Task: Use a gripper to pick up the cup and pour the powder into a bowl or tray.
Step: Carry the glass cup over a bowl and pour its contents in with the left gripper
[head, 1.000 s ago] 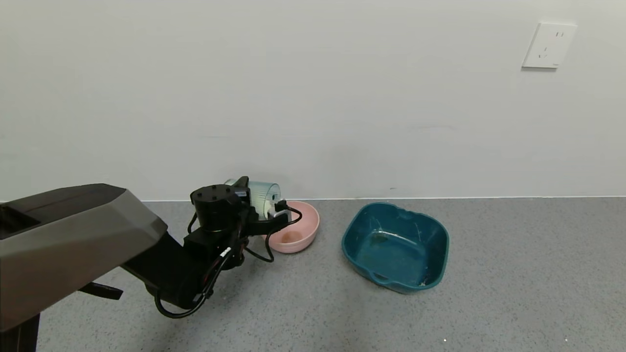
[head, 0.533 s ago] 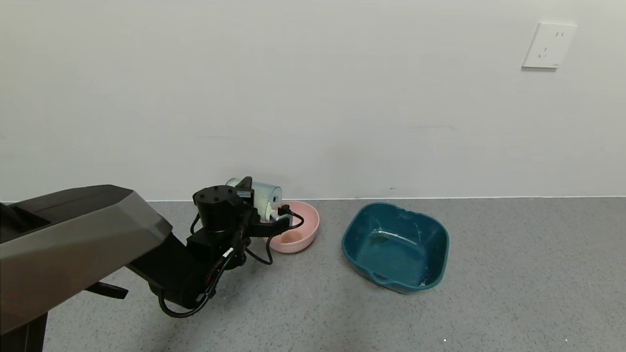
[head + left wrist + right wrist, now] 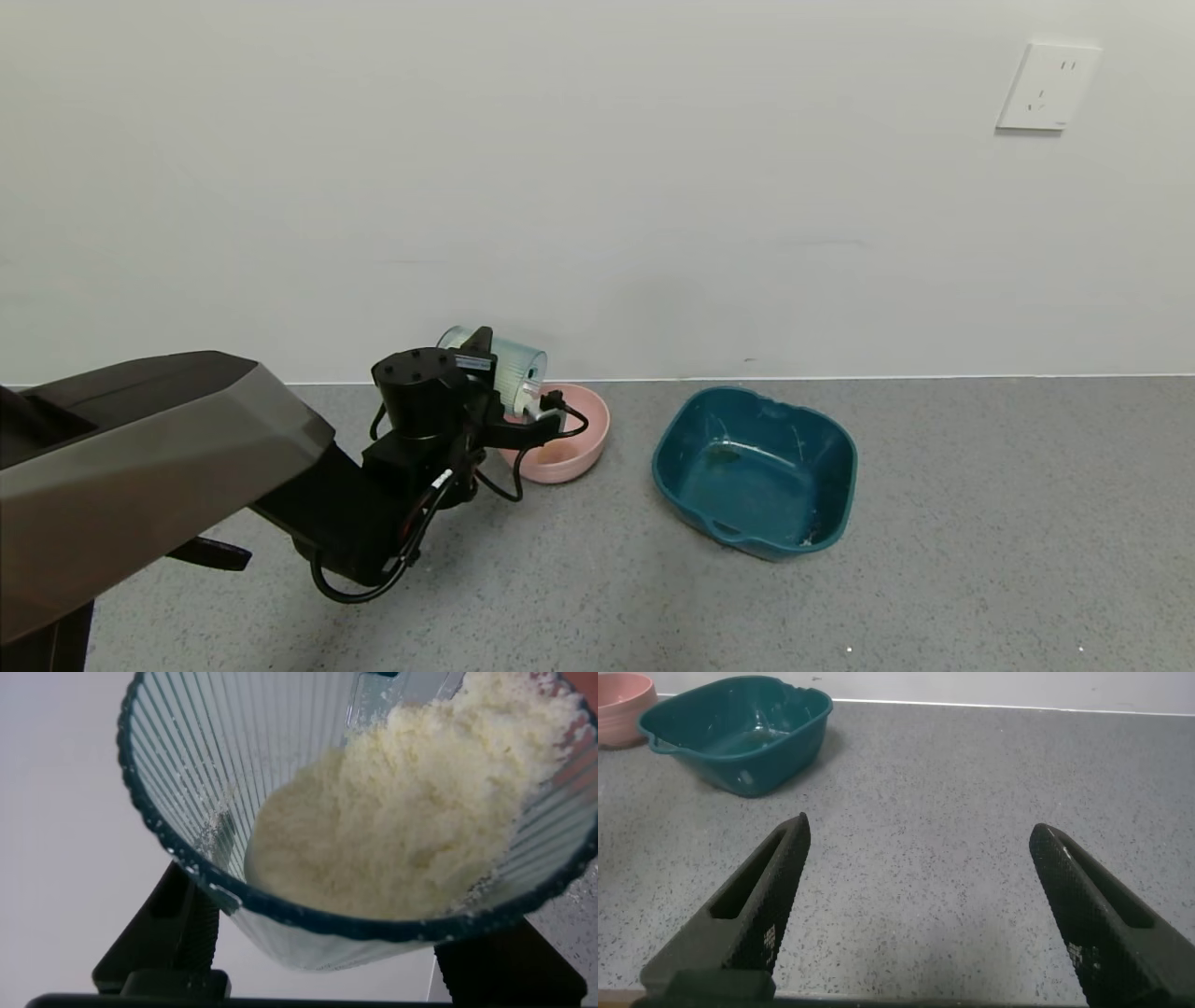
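Head view, lower left: your left gripper (image 3: 499,397) fingers clamp tipped cup (image 3: 509,366) over pink bowl (image 3: 586,439); powder (image 3: 411,821) mostly unpoured.

Lighting: even, diffuse, bright; no glare.
Soft shadow on table top under left arm; cup (image 3: 280,812) rim close-up slightly soft in wrist view.

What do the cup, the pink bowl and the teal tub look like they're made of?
Cup: clear, blue-tinted plastic, probably; ribbed walls show the powder through them. Bowl: smooth matte pink plastic, seemingly; even colour, soft sheen. Tub: glossy teal plastic by its moulded handles and rim highlights, with pale scuffs inside.
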You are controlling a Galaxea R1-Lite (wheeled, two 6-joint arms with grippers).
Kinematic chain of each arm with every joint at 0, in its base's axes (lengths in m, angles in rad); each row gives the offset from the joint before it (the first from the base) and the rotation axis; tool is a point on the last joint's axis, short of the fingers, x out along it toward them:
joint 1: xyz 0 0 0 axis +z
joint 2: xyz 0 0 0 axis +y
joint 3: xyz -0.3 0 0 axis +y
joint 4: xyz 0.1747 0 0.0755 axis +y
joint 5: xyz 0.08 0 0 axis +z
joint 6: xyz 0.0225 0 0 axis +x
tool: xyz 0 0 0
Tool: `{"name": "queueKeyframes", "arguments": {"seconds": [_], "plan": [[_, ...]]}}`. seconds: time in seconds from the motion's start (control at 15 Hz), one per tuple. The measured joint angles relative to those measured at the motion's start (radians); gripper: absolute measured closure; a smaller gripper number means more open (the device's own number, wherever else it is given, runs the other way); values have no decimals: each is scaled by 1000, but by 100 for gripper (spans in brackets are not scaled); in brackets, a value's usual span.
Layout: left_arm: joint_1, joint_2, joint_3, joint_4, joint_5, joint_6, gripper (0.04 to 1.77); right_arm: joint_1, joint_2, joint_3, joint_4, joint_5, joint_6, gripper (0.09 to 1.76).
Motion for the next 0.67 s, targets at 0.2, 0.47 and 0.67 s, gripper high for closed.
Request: {"name": "queueKeyframes", "arguments": {"seconds": [0.2,0.47,0.67], "plan": [[-1,0,0,0,0,39,52,0,0,0,0,0,0,14],[-6,1,10,0,1,81,52,0,0,0,0,0,0,14],[-11,7,15,-9,8,108,52,0,0,0,0,0,0,14]]}}
